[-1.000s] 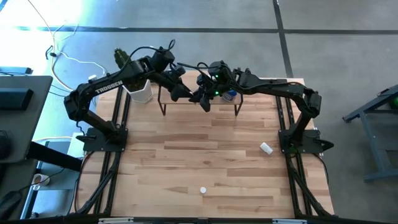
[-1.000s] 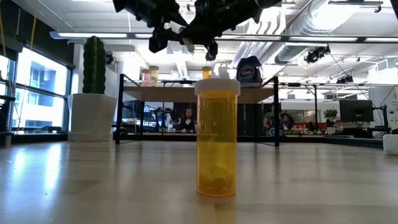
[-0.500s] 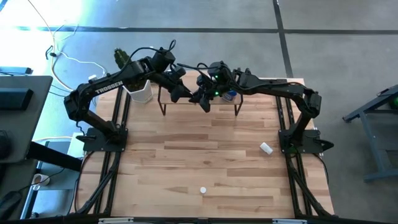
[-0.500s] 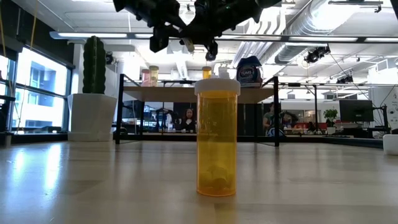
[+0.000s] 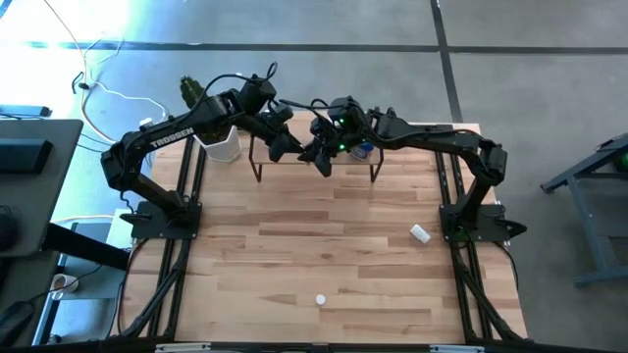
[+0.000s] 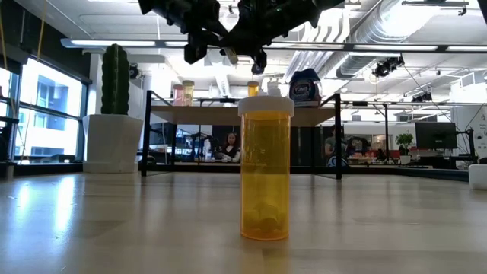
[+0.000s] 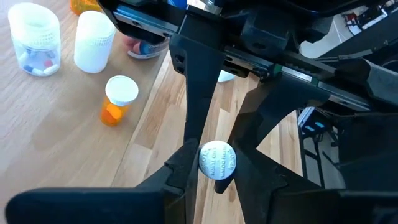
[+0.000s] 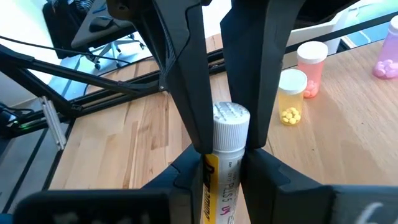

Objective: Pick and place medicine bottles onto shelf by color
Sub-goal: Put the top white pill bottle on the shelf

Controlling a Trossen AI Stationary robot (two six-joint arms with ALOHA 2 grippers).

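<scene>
A slim medicine bottle with a yellow label [image 8: 221, 180] and a white ribbed cap hangs above the shelf [image 5: 263, 159] at the table's far edge. My left gripper [image 5: 298, 149] and my right gripper [image 5: 318, 153] meet tip to tip there, both shut on this bottle. Several bottles stand on the shelf: clear [image 7: 34, 37], white [image 7: 93, 40], orange [image 7: 118, 99], yellow [image 8: 291, 96], pink-orange [image 8: 309, 65] and a squat blue one [image 6: 304, 85]. An orange bottle [image 6: 265, 171] stands on the table near its front edge. A white bottle [image 5: 420, 233] lies near the right edge. My left gripper pinches the bottle's white cap [image 8: 231, 121] between its two fingers, one on each side. The fingers [image 8: 186, 81] run along the bottle, toward my right gripper, slanting down. The cap's top [image 7: 217, 160] faces my left wrist. The bottle is clear of the shelf. My right gripper pinches the bottle's labelled body [image 8: 219, 177] between its two fingers, below the cap. Its fingers [image 7: 198, 87] come from the table's right, slanting down, and lie along the bottle. The cap end sticks out past the fingertips, toward my left gripper.
A cactus in a white pot [image 5: 222, 143] stands left of the shelf. The shelf's thin black legs [image 5: 373, 172] rise from the wood-plank table. Free tabletop lies between the shelf and the near orange bottle [image 5: 320, 300].
My left gripper has shut on the bottle's cap end. Both arms have stayed in place over the shelf, and the bottle has not moved.
</scene>
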